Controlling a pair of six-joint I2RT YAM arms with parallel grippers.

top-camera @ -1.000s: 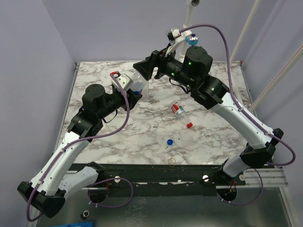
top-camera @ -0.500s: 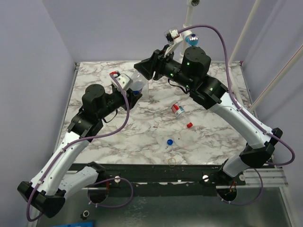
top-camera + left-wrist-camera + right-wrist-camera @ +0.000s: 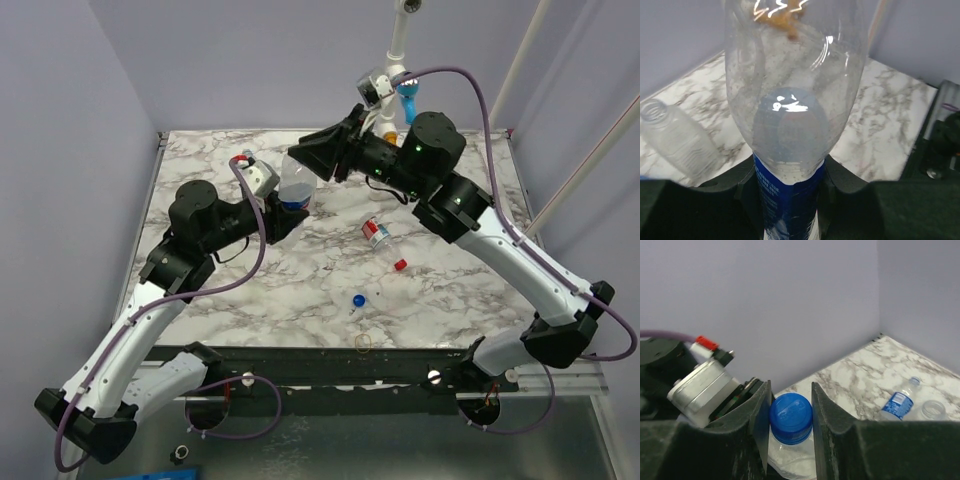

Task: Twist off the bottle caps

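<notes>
My left gripper (image 3: pixel 281 213) is shut on a clear bottle with a blue label (image 3: pixel 294 182) and holds it upright above the table. In the left wrist view the bottle (image 3: pixel 790 90) fills the frame, its label (image 3: pixel 787 200) between my fingers (image 3: pixel 746 181). My right gripper (image 3: pixel 306 160) sits over the bottle's top. In the right wrist view its jaws stand either side of the blue cap (image 3: pixel 791 418) and touch it. A loose blue cap (image 3: pixel 358 299) lies on the table. A red-label bottle (image 3: pixel 376 233) with its red cap on lies on its side.
A second blue-label bottle (image 3: pixel 897 405) lies at the back next to a wider clear label-less bottle (image 3: pixel 935 410), which also shows in the left wrist view (image 3: pixel 675 140). A yellowish rubber-band ring (image 3: pixel 364 342) lies near the front edge. The purple walls are close behind.
The left gripper has brought the bottle more upright and to the right. The right gripper has swung over the bottle's top and come onto the cap.
</notes>
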